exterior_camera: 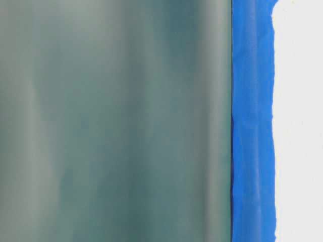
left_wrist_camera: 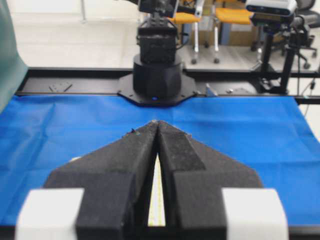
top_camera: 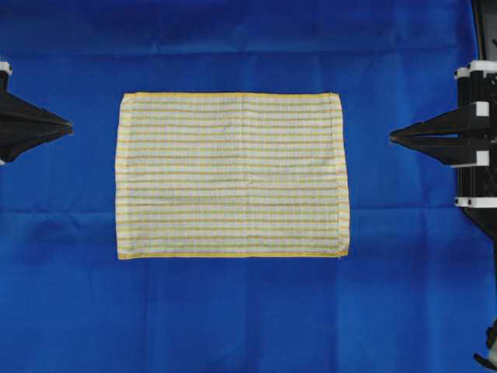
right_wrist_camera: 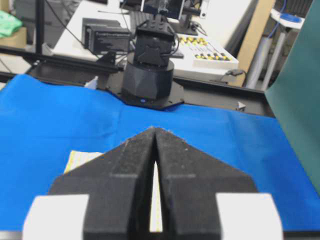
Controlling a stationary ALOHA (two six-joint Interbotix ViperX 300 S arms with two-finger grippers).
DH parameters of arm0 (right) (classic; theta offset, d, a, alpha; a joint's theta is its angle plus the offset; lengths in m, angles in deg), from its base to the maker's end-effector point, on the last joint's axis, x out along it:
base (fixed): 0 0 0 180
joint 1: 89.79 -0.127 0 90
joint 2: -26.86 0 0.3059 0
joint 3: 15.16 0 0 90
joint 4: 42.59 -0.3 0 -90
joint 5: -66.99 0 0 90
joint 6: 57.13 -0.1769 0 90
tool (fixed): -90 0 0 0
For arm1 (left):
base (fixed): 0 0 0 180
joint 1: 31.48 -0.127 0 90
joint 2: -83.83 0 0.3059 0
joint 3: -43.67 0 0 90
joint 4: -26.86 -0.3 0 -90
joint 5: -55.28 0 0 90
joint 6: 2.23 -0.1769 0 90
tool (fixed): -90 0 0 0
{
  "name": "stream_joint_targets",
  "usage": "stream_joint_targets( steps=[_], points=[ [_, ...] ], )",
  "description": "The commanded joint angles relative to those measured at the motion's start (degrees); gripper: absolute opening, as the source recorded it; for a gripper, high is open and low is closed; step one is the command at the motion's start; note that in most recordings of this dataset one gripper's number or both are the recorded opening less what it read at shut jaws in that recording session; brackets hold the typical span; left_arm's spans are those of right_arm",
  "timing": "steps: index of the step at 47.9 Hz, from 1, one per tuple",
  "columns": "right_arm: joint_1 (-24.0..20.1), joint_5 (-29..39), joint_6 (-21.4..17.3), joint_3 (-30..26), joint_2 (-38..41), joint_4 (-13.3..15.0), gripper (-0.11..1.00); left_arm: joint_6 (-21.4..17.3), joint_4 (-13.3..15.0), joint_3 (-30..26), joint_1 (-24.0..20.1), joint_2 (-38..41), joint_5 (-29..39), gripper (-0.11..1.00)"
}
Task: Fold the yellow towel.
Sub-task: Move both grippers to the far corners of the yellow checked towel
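The yellow towel (top_camera: 231, 175) lies spread flat in the middle of the blue table covering (top_camera: 233, 311), a pale rectangle with thin yellow stripes and yellow hems. My left gripper (top_camera: 70, 124) hovers at the left edge, shut, tips pointing toward the towel and well clear of it. On the right, my right gripper (top_camera: 391, 137) is shut too, apart from the towel's right hem. Each wrist view shows its black jaws closed at the tips, left gripper (left_wrist_camera: 157, 122) and right gripper (right_wrist_camera: 155, 130), holding nothing, with a sliver of towel (left_wrist_camera: 156, 200) (right_wrist_camera: 80, 160) below them.
The opposite arm's black base (left_wrist_camera: 156, 75) (right_wrist_camera: 148, 80) stands at the far table edge in each wrist view. A dark green panel (exterior_camera: 116, 121) fills most of the table-level view, hiding the table. Chairs and desks stand beyond the table.
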State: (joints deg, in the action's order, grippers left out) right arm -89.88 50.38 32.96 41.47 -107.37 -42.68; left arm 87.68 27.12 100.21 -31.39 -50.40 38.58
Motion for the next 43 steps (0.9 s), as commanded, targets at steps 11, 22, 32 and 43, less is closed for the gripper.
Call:
stream_joint_targets(
  steps=[11, 22, 32, 43],
  points=[
    [6.9, 6.3, -1.3, -3.5, 3.5, -3.5, 0.00, -1.9, 1.8, -1.2, -4.0, 5.1, 0.0, 0.00],
    [14.9, 11.2, -3.3, -3.5, 9.2, -5.0, 0.00, -1.9, 1.9, -1.6, -10.8, 14.2, -0.4, 0.00],
    [20.3, 13.4, -5.4, -4.0, 17.1, -5.4, 0.12, -1.8, 1.9, -2.0, -15.1, 22.9, -1.7, 0.16],
    [23.7, 12.5, -5.5, -4.9, 28.7, -5.5, 0.78, -0.9, 2.5, -1.6, -20.4, 34.4, -5.9, 0.82]
  ],
)
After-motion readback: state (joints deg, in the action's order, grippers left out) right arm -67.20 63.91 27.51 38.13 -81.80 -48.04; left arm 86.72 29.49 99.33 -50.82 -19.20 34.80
